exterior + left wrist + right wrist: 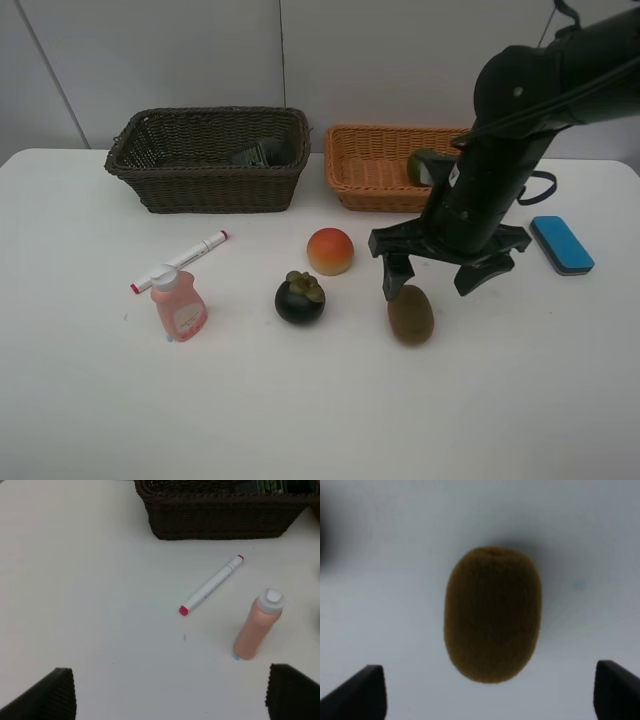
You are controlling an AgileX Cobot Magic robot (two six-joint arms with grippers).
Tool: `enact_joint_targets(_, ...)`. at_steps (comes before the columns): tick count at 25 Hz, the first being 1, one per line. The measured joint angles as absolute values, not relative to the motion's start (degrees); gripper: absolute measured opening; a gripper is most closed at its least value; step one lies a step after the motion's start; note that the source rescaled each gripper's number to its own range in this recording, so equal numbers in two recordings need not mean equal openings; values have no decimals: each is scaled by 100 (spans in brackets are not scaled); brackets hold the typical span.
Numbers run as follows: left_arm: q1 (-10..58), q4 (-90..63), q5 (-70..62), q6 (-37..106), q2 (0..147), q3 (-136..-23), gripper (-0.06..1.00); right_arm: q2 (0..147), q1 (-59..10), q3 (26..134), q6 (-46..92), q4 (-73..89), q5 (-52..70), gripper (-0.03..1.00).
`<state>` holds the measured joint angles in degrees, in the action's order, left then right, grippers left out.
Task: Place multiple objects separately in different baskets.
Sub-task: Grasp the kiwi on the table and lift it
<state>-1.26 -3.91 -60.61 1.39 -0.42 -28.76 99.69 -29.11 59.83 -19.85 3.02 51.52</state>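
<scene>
The brown kiwi lies on the white table, with my right gripper open just above it, its fingers wide to either side and touching nothing. An orange peach and a dark mangosteen lie to the kiwi's left. Further left are the white-red marker and the upright pink bottle. My left gripper is open and empty, short of both. The dark basket holds a dark grey bottle. A green fruit lies in the orange basket.
A blue flat block lies at the right, beside my right arm. Both baskets stand along the table's back edge, against a pale wall. My left arm does not show in the high view.
</scene>
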Motion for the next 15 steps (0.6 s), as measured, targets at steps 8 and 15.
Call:
enact_joint_targets(8, -126, -391, -6061, 139, -42, -2876, 99, 10242, -2911, 5983, -1985, 352, 5096, 100)
enact_joint_targets(15, -126, -391, -6061, 139, -42, -2876, 99, 10507, -2911, 5983, -1985, 433, 4930, 100)
